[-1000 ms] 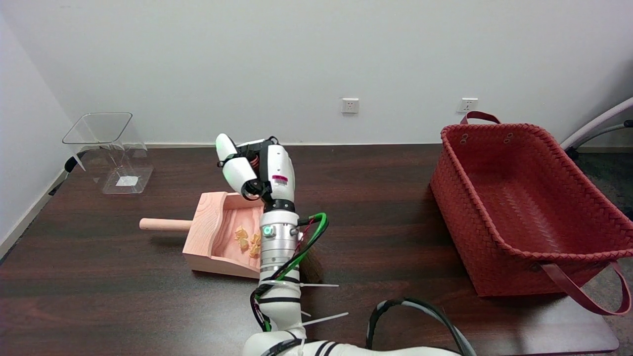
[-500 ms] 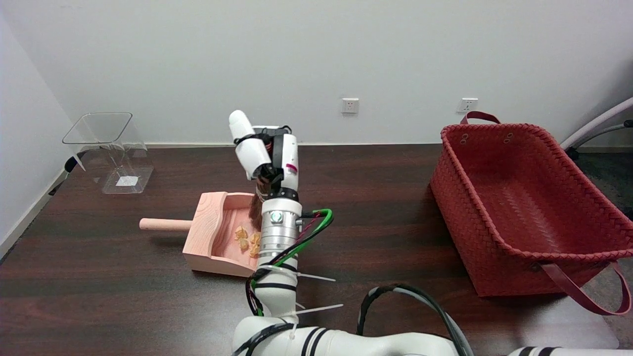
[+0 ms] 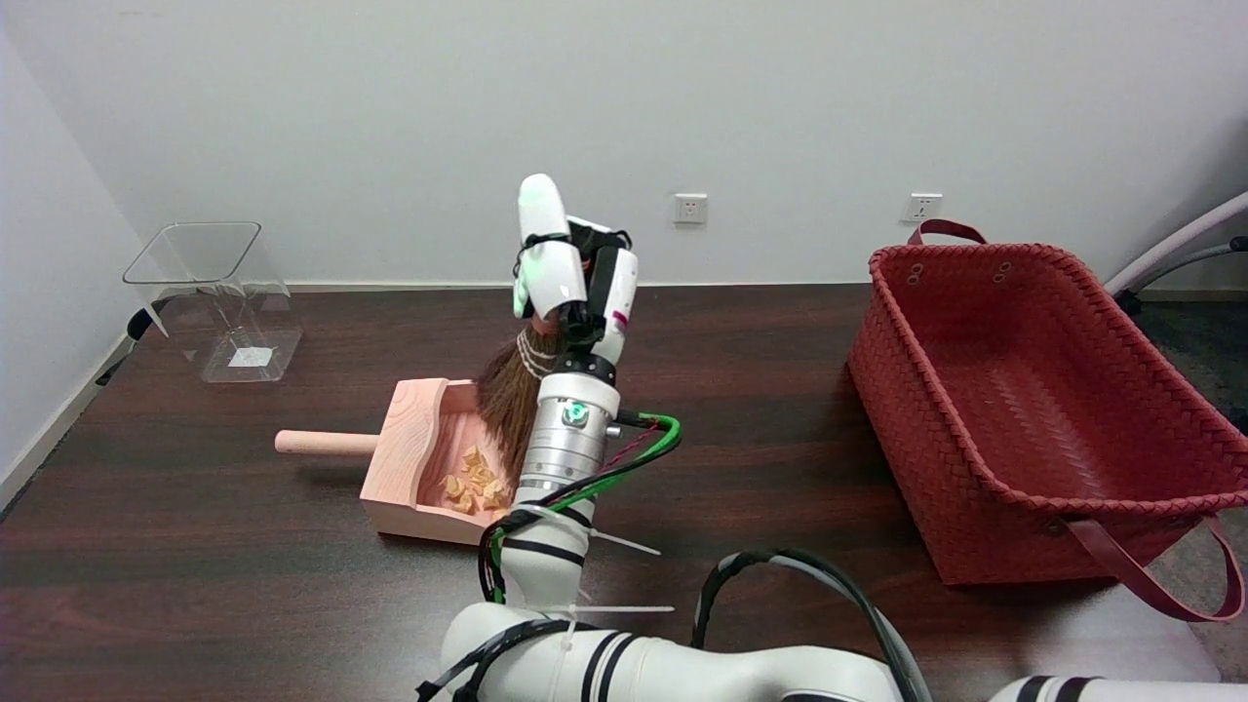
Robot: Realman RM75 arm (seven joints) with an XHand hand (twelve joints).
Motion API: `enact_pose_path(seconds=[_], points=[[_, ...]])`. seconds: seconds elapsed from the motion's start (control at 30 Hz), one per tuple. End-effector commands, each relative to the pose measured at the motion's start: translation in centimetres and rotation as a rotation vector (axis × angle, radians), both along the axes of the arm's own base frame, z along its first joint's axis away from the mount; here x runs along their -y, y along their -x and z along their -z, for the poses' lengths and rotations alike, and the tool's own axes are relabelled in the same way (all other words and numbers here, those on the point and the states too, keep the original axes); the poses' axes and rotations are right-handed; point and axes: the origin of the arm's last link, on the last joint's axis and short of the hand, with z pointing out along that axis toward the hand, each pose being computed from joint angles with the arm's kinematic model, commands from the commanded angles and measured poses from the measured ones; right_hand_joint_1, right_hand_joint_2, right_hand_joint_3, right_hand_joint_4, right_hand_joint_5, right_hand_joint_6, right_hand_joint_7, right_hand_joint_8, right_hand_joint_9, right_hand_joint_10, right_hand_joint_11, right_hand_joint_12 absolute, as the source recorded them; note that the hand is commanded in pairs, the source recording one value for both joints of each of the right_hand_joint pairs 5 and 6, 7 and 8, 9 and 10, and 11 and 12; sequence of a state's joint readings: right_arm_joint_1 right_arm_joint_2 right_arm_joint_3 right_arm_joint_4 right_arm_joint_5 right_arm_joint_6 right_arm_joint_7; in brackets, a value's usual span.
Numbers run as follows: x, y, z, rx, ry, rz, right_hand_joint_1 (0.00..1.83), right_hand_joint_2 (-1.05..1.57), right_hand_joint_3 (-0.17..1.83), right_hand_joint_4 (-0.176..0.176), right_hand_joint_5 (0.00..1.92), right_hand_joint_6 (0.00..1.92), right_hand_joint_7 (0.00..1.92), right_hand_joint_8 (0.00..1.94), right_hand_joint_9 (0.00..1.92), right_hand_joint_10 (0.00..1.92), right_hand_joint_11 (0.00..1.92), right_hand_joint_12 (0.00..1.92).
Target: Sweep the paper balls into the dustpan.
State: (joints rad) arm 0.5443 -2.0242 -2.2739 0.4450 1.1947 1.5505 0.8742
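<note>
On the dark wooden table [image 3: 244, 585], the largest object is one red woven basket [image 3: 1024, 390] with strap handles, well apart at the right edge and, I judge, playing no part in the sweep. Next in size is my right arm, which reaches in from the lower right and rises upright so that the brush can hang bristles-down. One wooden dustpan [image 3: 419, 458] lies flat left of the arm, its round handle pointing left and its open mouth facing the arm, so that a leftward stroke carries debris inside. One clear plastic container [image 3: 219, 302] stands near the far left corner beside the wall. My right hand [image 3: 575, 283] grips the bound top of one small straw brush [image 3: 512, 395], fingers closed around it; the bristles fan down into the dustpan's mouth. The paper balls [image 3: 473, 483], small and orange, lie clustered inside the dustpan near its front lip, just beside the bristle tips; I count roughly six, though the arm may hide others. No ball shows on the visible tabletop, so I judge the sweeping nearly finished.
</note>
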Motion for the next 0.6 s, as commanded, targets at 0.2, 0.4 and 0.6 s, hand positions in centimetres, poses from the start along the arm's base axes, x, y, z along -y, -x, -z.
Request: enact_pose_path(seconds=[0.2, 0.4, 0.6], points=[[0.2, -3.3, -1.2, -0.038, 0.012, -0.11, 0.62, 1.57, -0.13, 0.0, 1.92, 1.92, 1.92, 1.92, 1.92, 1.92, 1.92, 1.92], [1.0, -4.7, -2.7, -0.151, -0.08, -0.081, 0.67, 1.57, -0.13, 0.0, 1.92, 1.92, 1.92, 1.92, 1.92, 1.92, 1.92, 1.92], [1.4, -6.1, -3.9, -0.217, -0.16, -0.053, 0.71, 1.57, -0.07, 0.0, 1.92, 1.92, 1.92, 1.92, 1.92, 1.92, 1.92, 1.92]])
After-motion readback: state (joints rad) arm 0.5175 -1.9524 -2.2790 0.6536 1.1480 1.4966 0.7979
